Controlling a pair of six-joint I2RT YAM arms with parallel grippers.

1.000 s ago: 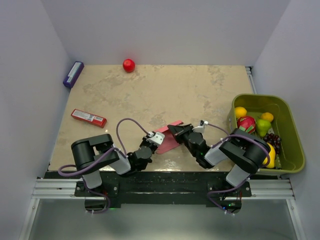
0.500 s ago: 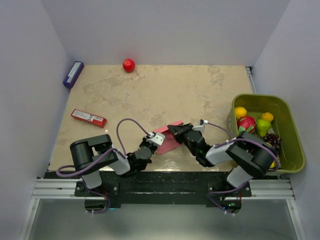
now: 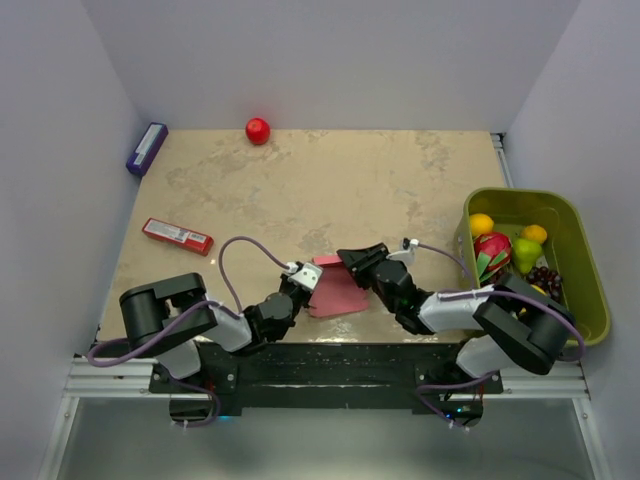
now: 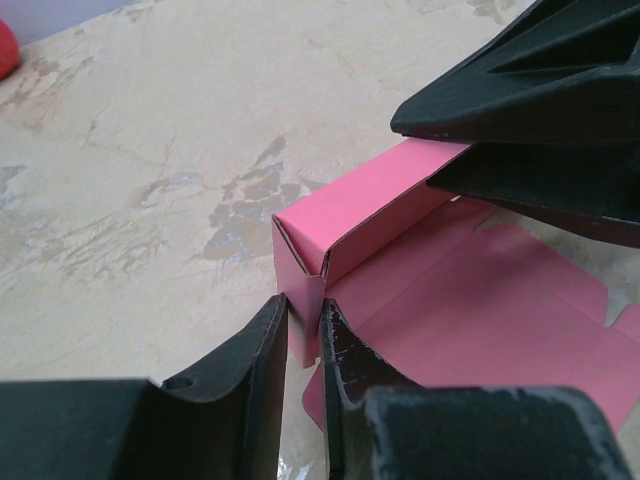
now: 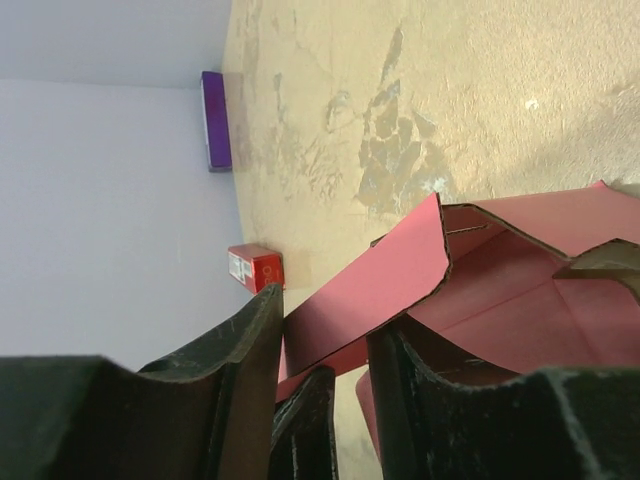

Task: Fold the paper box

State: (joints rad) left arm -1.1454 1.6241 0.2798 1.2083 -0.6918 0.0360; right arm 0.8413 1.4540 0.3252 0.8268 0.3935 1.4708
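Paper box [image 5: 520,290]: pink card, part-folded, held above beige marbled table [image 5: 470,90]; one flap raised between the black fingers [image 5: 250,350] of the right gripper [image 5: 328,325], grip unclear; red packet [image 5: 255,268] near the box, past that flap; purple box [image 5: 214,120] well apart from it, against the pale wall [image 5: 100,200].

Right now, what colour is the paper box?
The paper box is pink, clearest in the left wrist view.

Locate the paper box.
Top view: the paper box sits centre, at the near edge of the table, held by the left gripper and the right gripper.
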